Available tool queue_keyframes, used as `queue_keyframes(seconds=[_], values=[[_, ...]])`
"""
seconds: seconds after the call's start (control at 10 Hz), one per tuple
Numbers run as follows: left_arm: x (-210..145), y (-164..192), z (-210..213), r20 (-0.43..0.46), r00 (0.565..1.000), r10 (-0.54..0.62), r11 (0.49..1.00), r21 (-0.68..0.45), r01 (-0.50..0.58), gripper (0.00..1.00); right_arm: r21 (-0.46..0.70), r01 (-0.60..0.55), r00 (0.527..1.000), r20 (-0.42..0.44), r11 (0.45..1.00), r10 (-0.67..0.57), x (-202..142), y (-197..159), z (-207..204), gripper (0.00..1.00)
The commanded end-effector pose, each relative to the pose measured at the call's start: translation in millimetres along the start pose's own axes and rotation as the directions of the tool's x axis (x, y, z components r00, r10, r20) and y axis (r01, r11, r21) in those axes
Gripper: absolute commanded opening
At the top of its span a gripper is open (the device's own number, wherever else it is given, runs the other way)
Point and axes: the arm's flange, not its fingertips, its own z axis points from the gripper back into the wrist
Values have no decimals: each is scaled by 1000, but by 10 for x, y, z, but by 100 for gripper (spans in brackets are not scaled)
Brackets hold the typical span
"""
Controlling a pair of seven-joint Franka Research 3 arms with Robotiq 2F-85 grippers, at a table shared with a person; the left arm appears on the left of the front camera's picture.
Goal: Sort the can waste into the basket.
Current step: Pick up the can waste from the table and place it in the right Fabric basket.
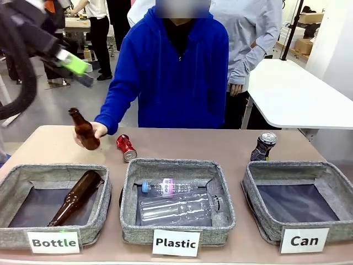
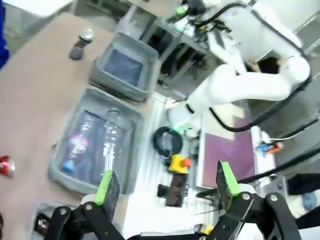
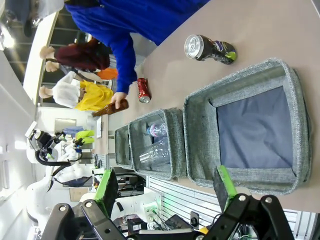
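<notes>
Both claws stand with jaws spread wide and nothing between them. The left claw point(image 2: 167, 182) hangs high above the robot's side of the table. The right claw point(image 3: 166, 182) hovers over the near edge, in front of the square grey woven-fabric basket point(image 3: 200, 125) with the white "Can" label.

By the look of it, the sorting of the cans has not begun. That basket shows only its bare dark lining, and both cans are on the tan tabletop point(image 1: 187, 143). The dark blue-black crushed can with a silver top point(image 1: 263, 146) stands slightly tilted just behind the basket's far rim, near the corner on the robot's left. The red crushed metal can with white marks point(image 1: 126, 148) lies on its side well away, behind the middle grey basket labelled "Plastic" point(image 1: 129, 193). It is close to the person's hand point(image 1: 98, 130), which holds a brown glass bottle point(image 1: 84, 131) by the table's far edge.

Two pick-and-drop moves appear to remain. The dark can looks the easier first target for the right claw. The red one would need a longer carry past the middle basket.
</notes>
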Motion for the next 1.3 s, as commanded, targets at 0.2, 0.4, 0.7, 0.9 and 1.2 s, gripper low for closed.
queue_keyframes(seconds=[0.2, 0.4, 0.7, 0.9, 1.2], values=[[-660, -601, 856, 258, 847, 464, 879, -15, -477, 100, 24, -27, 1000, 12, 999, 27, 20, -5, 1, 100], [-1306, -1035, 1038, 370, 699, 612, 752, 0, -659, 100, 24, -27, 1000, 12, 999, 27, 20, -5, 1, 100], [-2619, -1185, 1169, 628, 434, 646, 667, -189, -720, 100, 24, -27, 1000, 12, 999, 27, 20, -5, 1, 100], [-3101, -1142, 1241, 671, 140, 728, 434, -293, -852, 100, 24, -27, 1000, 12, 999, 27, 20, -5, 1, 100], [-2634, -1207, 1381, 613, 423, 667, 640, -181, -746, 100, 24, -27, 1000, 12, 999, 27, 20, -5, 1, 100]])
